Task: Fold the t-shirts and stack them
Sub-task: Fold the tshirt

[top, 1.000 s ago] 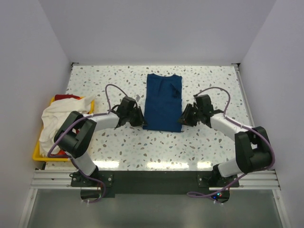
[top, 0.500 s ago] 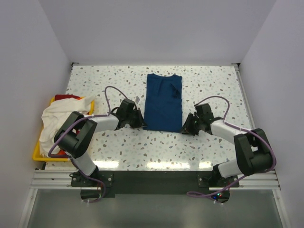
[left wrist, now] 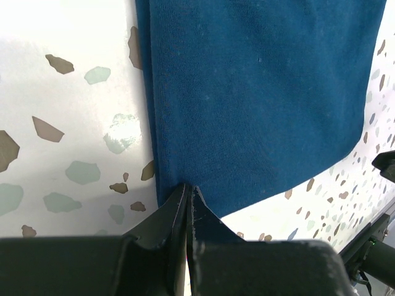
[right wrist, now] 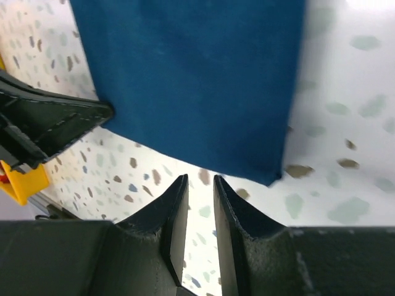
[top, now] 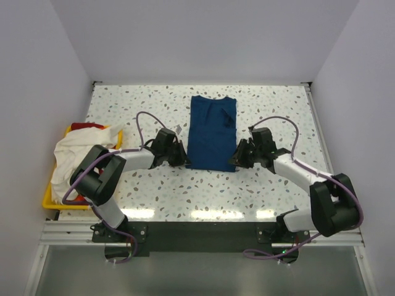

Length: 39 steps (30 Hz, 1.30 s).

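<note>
A navy blue t-shirt (top: 212,132) lies folded into a long strip in the middle of the speckled table. My left gripper (top: 183,159) is at its near left corner. In the left wrist view its jaws (left wrist: 187,187) are pressed together on the hem of the blue cloth (left wrist: 259,92). My right gripper (top: 235,161) sits low by the near right corner. There the jaws (right wrist: 199,180) stand slightly apart over bare table, just short of the shirt's edge (right wrist: 191,74). A cream-white t-shirt (top: 71,157) and a red one (top: 83,126) lie at the left.
A yellow bin (top: 52,200) sits at the table's left edge under the white and red cloth. White walls close in the table at the back and both sides. The left gripper's black fingers (right wrist: 55,123) show in the right wrist view.
My left gripper has closed on the shirt's near left corner. My right gripper dropped toward the near edge, then shifted left to the shirt's near right corner.
</note>
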{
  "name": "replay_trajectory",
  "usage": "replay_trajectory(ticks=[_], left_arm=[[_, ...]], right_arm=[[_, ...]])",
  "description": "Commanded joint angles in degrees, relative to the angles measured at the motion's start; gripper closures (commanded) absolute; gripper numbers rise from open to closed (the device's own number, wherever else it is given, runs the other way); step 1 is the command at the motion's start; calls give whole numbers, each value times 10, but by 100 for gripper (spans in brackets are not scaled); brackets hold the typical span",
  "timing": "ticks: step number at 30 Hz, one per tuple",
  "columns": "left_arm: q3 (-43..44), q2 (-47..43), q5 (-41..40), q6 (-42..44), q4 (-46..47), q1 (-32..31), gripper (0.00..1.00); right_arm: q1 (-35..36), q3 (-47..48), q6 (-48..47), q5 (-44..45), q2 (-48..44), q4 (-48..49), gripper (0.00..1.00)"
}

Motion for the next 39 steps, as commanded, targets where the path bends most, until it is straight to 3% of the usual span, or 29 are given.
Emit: replay_trajectory(ticks=[1,7,13,25,28,32,35,39], left_arm=[[0,-5,-15,16,-21,-5,94],[-2,-5,-16,21,-26,-5,94],[-1,-4,-17,26,-37,-4,95],[-4,-18,-16,27,-47,-3,96],[4,-45,-18,28,-73,-3,87],[-5,-95,-32,25,-92,4,63],[-13,-97,-23,29,-88,12,57],[-18,-76,4,25,-70,13,56]], right_arm=[[26,49,17,14,54,36,73],[23,31,6,30,125,59,78],[-13,-33,-4,32,79,53,76],[-39,-39,-26,40,8,-16,71],[-38,-42,-22,30,1,-15,66],[-37,-52,-13,16,-3,0,61],[-39,-59,-7,11,1,14,58],[-38,-65,2,4,16,33,58]])
